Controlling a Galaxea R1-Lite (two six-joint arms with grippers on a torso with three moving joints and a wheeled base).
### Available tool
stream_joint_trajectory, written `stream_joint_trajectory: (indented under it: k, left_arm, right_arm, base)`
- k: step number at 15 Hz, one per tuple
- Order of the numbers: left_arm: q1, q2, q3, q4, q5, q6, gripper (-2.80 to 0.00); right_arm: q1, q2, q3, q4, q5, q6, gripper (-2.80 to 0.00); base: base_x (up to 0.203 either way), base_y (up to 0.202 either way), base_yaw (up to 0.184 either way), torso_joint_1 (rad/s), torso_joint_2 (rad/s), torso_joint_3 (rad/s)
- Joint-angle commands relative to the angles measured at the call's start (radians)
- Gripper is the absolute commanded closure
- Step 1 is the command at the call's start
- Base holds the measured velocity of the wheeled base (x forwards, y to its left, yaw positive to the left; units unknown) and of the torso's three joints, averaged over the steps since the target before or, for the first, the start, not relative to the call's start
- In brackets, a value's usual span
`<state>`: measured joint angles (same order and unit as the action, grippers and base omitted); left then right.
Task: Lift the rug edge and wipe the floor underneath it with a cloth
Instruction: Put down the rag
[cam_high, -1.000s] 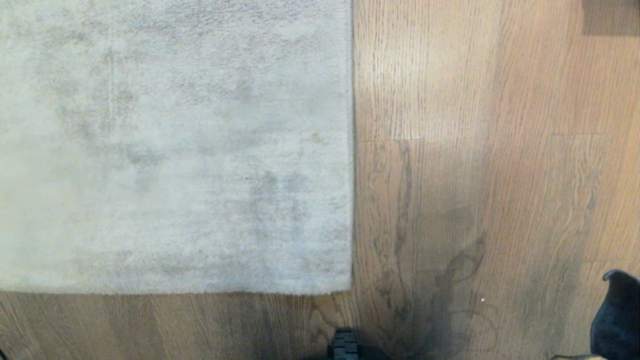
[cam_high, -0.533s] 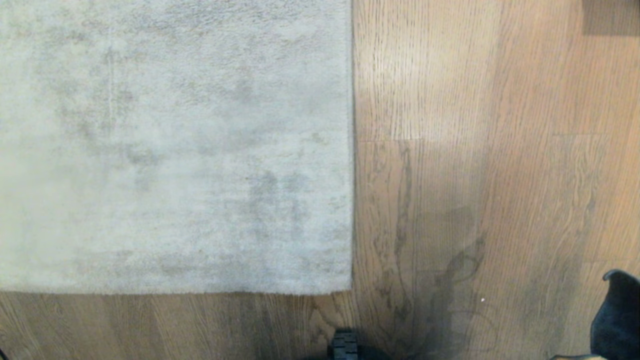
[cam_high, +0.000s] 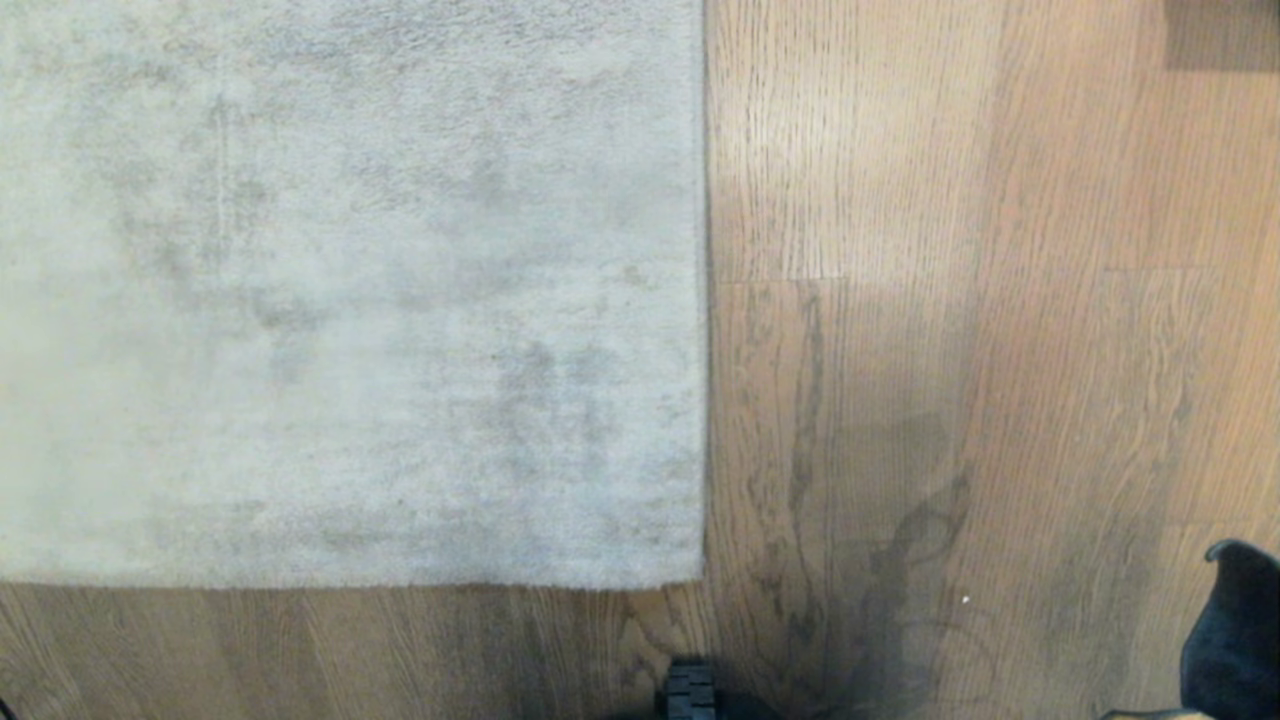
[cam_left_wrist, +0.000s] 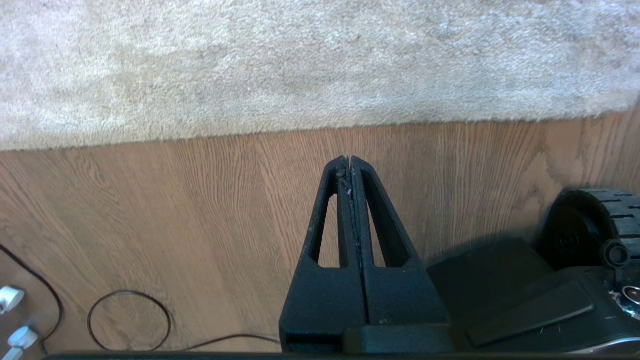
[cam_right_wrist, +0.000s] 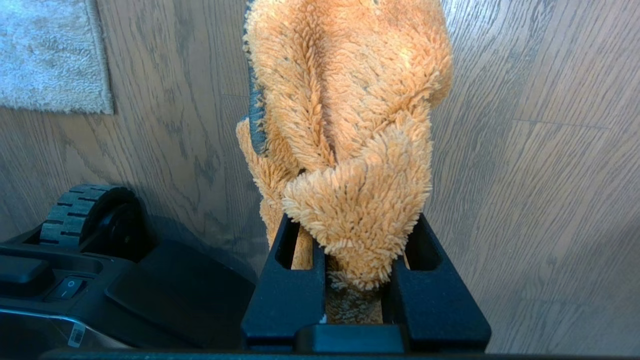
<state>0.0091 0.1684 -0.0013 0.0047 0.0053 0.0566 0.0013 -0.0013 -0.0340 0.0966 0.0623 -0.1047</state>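
Note:
The pale grey rug (cam_high: 350, 300) lies flat on the brown wood-grain floor (cam_high: 950, 300). Its near rug edge (cam_high: 350, 585) and its right rug edge (cam_high: 705, 300) meet at a corner near the middle bottom of the head view. My left gripper (cam_left_wrist: 350, 159) is shut and empty, hovering over bare floor (cam_left_wrist: 175, 200) a short way from the rug edge (cam_left_wrist: 320, 131). My right gripper (cam_right_wrist: 345, 165) is shut on the fuzzy orange cloth (cam_right_wrist: 350, 100), which bunches over and hides its fingertips. It hangs over floor to the right of the rug corner (cam_right_wrist: 102, 107).
My base's black wheel (cam_high: 690, 690) sits just beyond the rug corner, seen also as the wheel (cam_left_wrist: 600, 220) and the wheel (cam_right_wrist: 85, 210). A thin black cable (cam_left_wrist: 130, 320) and white plugs (cam_left_wrist: 12, 320) lie on the floor on the left. A dark shape (cam_high: 1230, 640) shows at the right edge.

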Motion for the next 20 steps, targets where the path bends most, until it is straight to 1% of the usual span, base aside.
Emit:
stream_joint_trajectory:
  k: [1, 3, 6, 8, 10, 20]
  left_arm:
    - [-0.001, -0.012, 0.0, 0.0, 0.001, 0.0, 0.0]
    - [-0.002, -0.025, 0.0, 0.0, 0.001, -0.002, 0.0]
    - [-0.006, -0.113, 0.0, -0.002, 0.002, -0.016, 0.0]
    - [-0.007, -0.168, 0.0, -0.001, 0.001, -0.008, 0.0]
    - [-0.008, -0.168, 0.0, 0.0, -0.001, 0.013, 0.0]
    - [-0.009, -0.168, 0.0, 0.0, -0.001, 0.008, 0.0]
  right_arm:
    - [0.0, 0.001, 0.0, 0.0, 0.001, -0.001, 0.0]
    - [0.0, 0.001, 0.0, 0.0, 0.001, -0.001, 0.0]
    - [0.0, 0.001, -0.001, 0.0, 0.001, -0.001, 0.0]
    - [0.0, 0.001, 0.0, 0.0, 0.001, -0.001, 0.0]
    - [0.0, 0.001, 0.0, 0.0, 0.001, -0.001, 0.0]
    - [0.0, 0.001, 0.0, 0.0, 0.001, -0.001, 0.0]
  base:
    - [0.0, 0.0, 0.0, 0.0, 0.0, 0.0]
    - [0.0, 0.0, 0.0, 0.0, 0.0, 0.0]
    - [0.0, 0.0, 0.0, 0.0, 0.0, 0.0]
    - [0.0, 0.0, 0.0, 0.0, 0.0, 0.0]
    - [0.0, 0.0, 0.0, 0.0, 0.0, 0.0]
    - [0.0, 0.0, 0.0, 0.0, 0.0, 0.0]
